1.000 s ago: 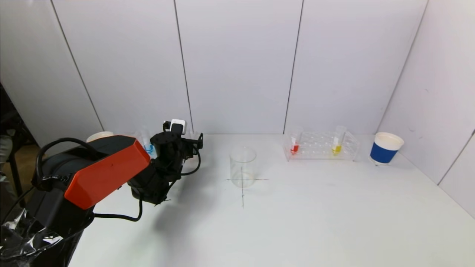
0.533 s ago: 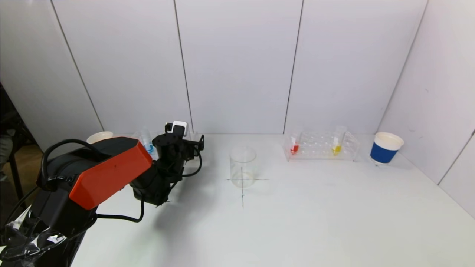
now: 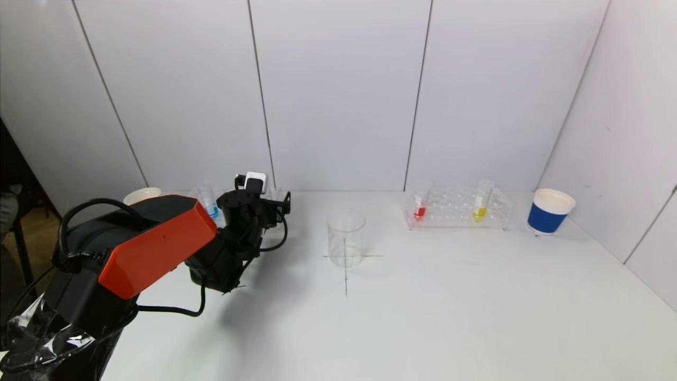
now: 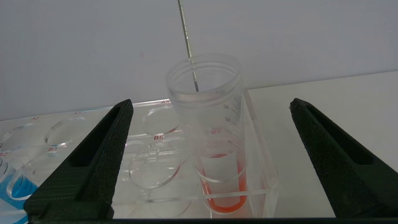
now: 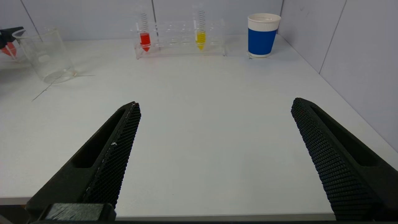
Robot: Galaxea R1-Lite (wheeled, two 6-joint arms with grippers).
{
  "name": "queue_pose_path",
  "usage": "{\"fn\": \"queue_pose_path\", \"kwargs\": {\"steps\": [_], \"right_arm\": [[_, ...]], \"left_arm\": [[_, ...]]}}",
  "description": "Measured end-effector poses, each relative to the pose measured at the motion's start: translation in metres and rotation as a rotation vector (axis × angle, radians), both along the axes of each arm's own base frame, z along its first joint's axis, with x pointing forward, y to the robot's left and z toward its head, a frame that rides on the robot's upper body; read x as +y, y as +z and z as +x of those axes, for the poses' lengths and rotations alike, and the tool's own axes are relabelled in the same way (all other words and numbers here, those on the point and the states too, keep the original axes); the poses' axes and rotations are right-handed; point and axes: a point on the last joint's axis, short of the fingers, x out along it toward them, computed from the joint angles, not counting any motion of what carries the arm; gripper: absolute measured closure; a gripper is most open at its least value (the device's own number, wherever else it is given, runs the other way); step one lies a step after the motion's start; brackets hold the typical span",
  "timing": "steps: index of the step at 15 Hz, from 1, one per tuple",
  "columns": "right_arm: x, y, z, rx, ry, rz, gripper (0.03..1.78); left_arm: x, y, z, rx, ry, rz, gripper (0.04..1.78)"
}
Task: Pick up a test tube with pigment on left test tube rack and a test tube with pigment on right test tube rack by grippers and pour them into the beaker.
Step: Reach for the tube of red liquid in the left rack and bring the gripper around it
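Observation:
My left gripper (image 4: pixel 211 102) is open at the left test tube rack (image 4: pixel 158 137). A tube with red-orange pigment (image 4: pixel 222 174) stands upright in slot B6 between its two fingers, touching neither. A tube with blue pigment (image 4: pixel 12 186) stands farther along that rack and shows in the head view (image 3: pixel 212 206). In the head view the left gripper (image 3: pixel 272 203) hides the red tube. The empty glass beaker (image 3: pixel 346 238) stands mid-table. The right rack (image 3: pixel 457 211) holds a red tube (image 3: pixel 420 207) and a yellow tube (image 3: pixel 480 205). My right gripper (image 5: pixel 216 102) is open and empty above the table's front edge.
A blue paper cup (image 3: pixel 549 211) stands right of the right rack. A white cup (image 3: pixel 142 194) stands behind my left arm. White wall panels close the back and the right side. A cross is drawn on the table under the beaker.
My left arm has edged a little towards the left rack, with hardly any motion in the last half second. Nothing else has moved.

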Motion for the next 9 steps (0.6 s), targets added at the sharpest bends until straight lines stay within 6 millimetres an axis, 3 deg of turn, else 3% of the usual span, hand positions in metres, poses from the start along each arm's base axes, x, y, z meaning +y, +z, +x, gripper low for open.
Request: {"fn": "queue_pose_path", "kwargs": {"steps": [9], "right_arm": [[0.0,0.0,0.0,0.0,0.0,0.0,0.05]], "left_arm": [[0.0001,0.0054,0.0013,-0.023,0.02,-0.011,0.06]]}}
